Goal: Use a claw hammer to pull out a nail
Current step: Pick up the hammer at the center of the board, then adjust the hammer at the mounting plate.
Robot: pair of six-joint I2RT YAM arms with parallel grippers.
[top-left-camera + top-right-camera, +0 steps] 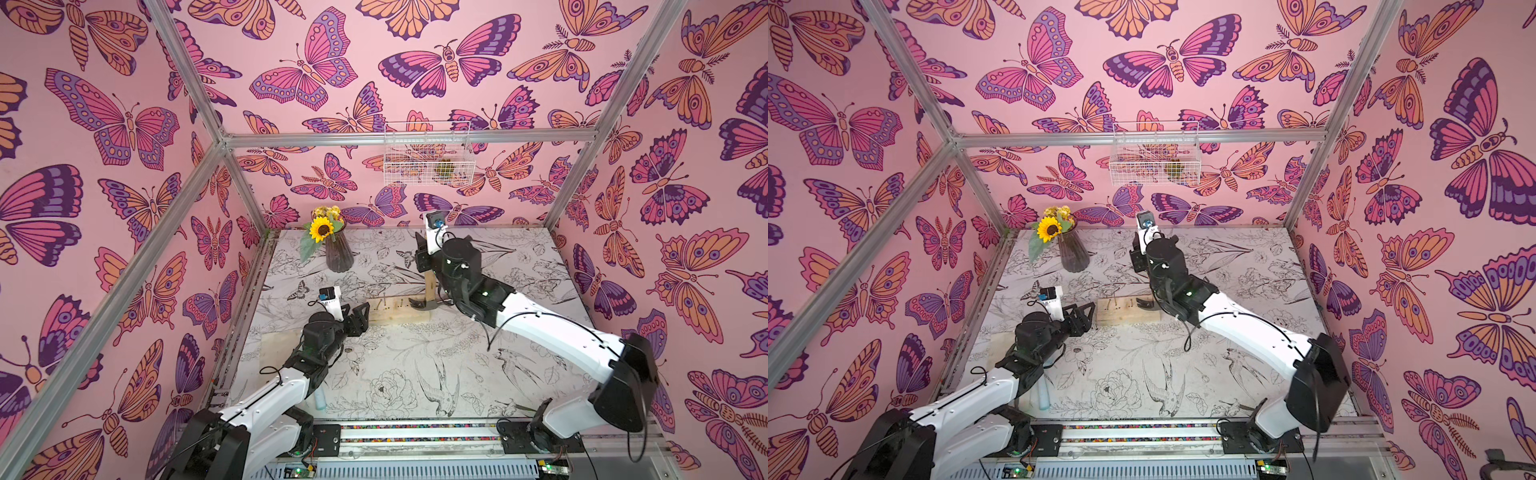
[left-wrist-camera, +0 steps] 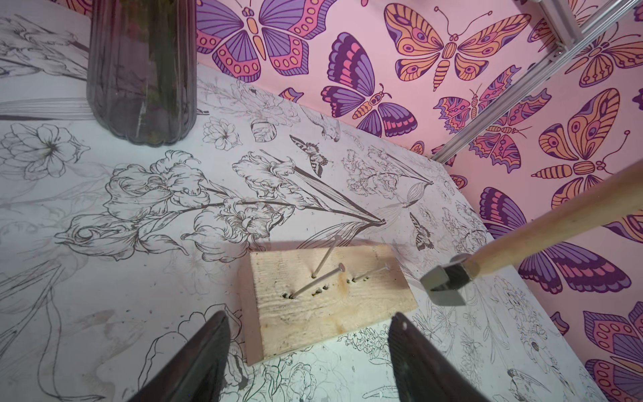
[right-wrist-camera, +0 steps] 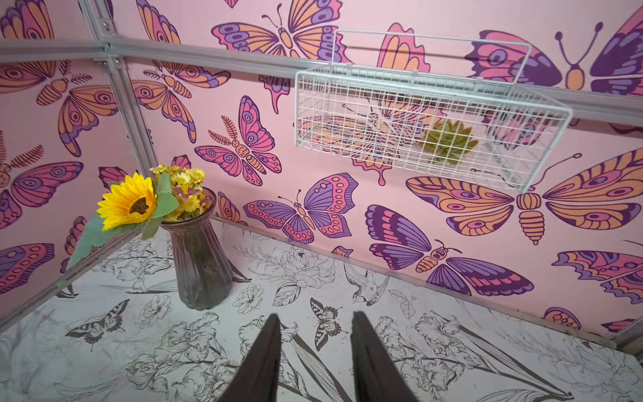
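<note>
Beside the pale wooden block (image 2: 313, 323), our left gripper (image 2: 309, 315) stands wide; our right gripper (image 3: 316, 314) clamps the wooden-handled, grey-headed claw hammer (image 2: 542, 233), whose claw may slip off the slanted steel nails (image 2: 317, 282).

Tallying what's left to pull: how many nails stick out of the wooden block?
3, all in the wooden block: one steep nail, one low-slanting nail beside it, and one faint nail nearest the claw hammer. Blur may hide others.

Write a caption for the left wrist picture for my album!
Open left claw hovers near a wooden block with leaning nails, the claw hammer poised beside it.
</note>
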